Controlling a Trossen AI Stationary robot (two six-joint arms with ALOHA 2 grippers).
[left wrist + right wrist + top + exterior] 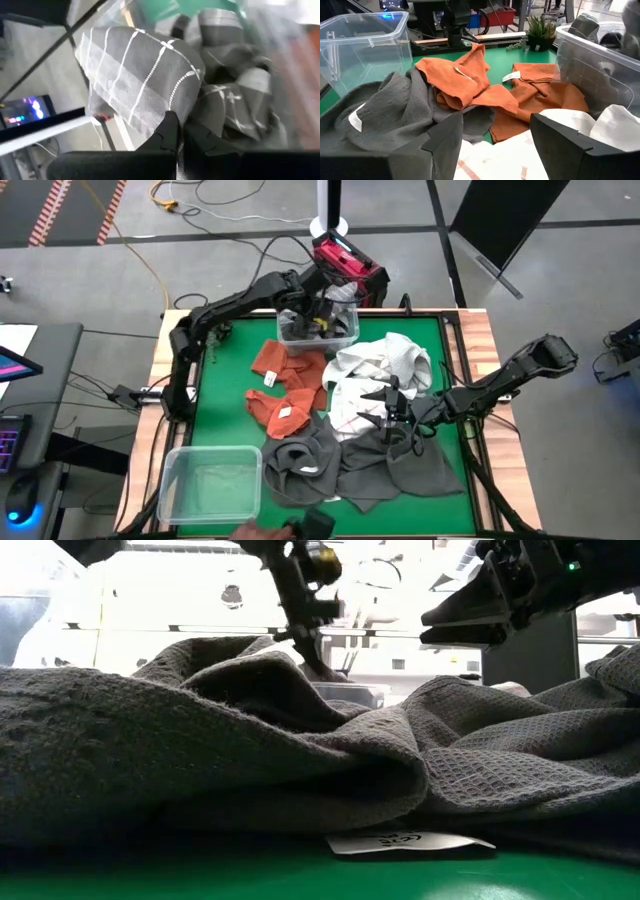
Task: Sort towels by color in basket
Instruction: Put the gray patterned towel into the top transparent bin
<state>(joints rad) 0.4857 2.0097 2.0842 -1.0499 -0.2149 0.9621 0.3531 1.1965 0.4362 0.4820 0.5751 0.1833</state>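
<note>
The left gripper [322,325] reaches into the clear bin [290,335] at 12 o'clock on the green surface [230,370], its fingers [167,131] pinched together on a fold of the grey plaid towel [145,80] lying in that bin. More of the plaid cloth sits bunched just beyond the pinched fold, inside the bin's clear wall.

The right gripper [385,410] hangs above the pile near the middle of the surface, a little toward 4 o'clock, its fingers [445,142] spread wide with nothing between them. Beneath it lies the white towel with thin red grid lines [350,402], and a plain white towel [395,360] is heaped just past it toward 1 o'clock.

Two rust orange-red towels [285,385] lie crumpled toward 10 o'clock from centre, touching each other and the white cloth. Dark grey towels [340,465] spread across the 6 o'clock side, overlapping the orange one at their edge; a white tag [410,842] shows under them in the low view.

A second clear bin [210,480] stands at 7 o'clock, beside the dark grey heap
</note>
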